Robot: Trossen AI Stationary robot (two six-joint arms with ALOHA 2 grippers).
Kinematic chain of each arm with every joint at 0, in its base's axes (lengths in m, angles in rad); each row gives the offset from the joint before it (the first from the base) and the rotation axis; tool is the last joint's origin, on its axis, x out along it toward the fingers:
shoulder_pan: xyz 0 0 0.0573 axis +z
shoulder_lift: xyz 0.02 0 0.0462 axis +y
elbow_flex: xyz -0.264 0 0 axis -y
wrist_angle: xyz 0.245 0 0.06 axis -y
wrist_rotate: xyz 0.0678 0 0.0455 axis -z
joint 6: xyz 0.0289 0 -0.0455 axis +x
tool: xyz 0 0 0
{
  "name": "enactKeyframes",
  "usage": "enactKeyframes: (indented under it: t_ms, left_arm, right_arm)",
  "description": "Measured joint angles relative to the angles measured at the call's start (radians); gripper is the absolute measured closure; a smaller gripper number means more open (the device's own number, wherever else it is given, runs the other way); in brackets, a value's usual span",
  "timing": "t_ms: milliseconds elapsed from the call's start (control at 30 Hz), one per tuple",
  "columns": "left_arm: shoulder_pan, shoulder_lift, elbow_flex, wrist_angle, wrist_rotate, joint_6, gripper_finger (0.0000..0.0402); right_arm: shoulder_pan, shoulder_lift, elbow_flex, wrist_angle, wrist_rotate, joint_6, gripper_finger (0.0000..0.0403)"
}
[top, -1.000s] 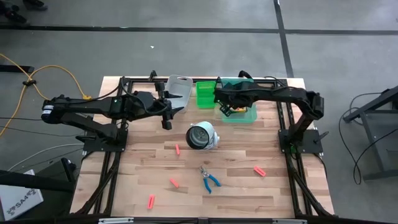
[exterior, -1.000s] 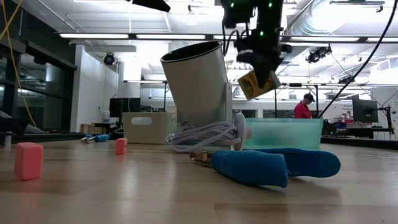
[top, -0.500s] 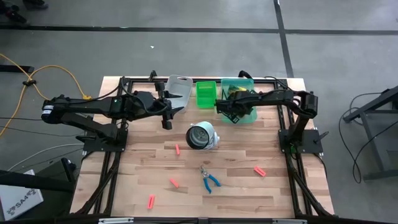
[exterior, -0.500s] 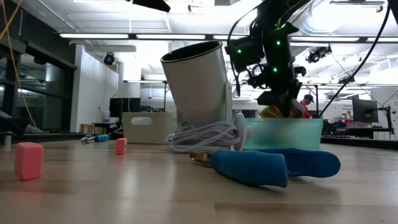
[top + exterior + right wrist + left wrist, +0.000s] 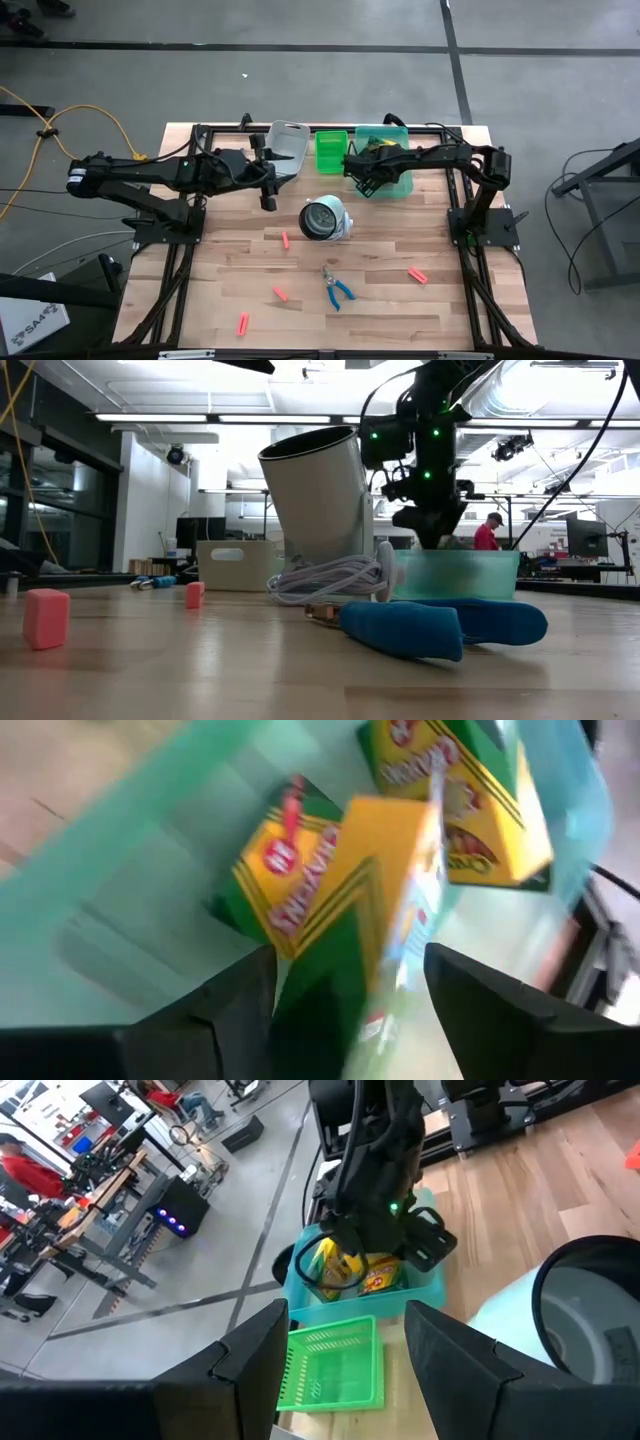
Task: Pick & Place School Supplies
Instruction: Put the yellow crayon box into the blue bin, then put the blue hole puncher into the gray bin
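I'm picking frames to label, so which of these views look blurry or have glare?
Right wrist view: the crayon boxes in the teal bin are motion-smeared. Low view: bright ceiling lights wash out the background, and the near pliers are soft. High view: evenly lit and sharp. Left wrist view: fairly clear.

Green-and-yellow crayon boxes [image 5: 340, 870] lie tilted in the teal bin [image 5: 398, 185]; blue-handled pliers [image 5: 336, 287] and red-pink stubs [image 5: 417, 275] lie scattered on the table.

A grey concrete floor [image 5: 300, 80] crossed by dark tape lines [image 5: 455, 60] surrounds the wooden table [image 5: 380, 300], while long ceiling lights [image 5: 180, 418] brighten a workshop with desks [image 5: 110, 1200] behind it.
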Motion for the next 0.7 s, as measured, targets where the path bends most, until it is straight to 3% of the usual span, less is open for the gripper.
enactKeyframes:
  t_ms: [400,567,700]
  left_arm:
    - [0.0,0.0,0.0,0.0,0.0,0.0,0.0208]
    - [0.0,0.0,0.0,0.0,0.0,0.0,0.0208]
    - [0.0,0.0,0.0,-0.009,0.0,-0.024,0.0208]
  right_arm:
    - [-0.008,-0.02,0.0,0.069,-0.011,-0.063,0.016]
    - [-0.019,-0.086,0.031,0.068,-0.022,-0.086,0.016]
    - [-0.014,-0.172,0.047,0.068,-0.09,-0.105,0.016]
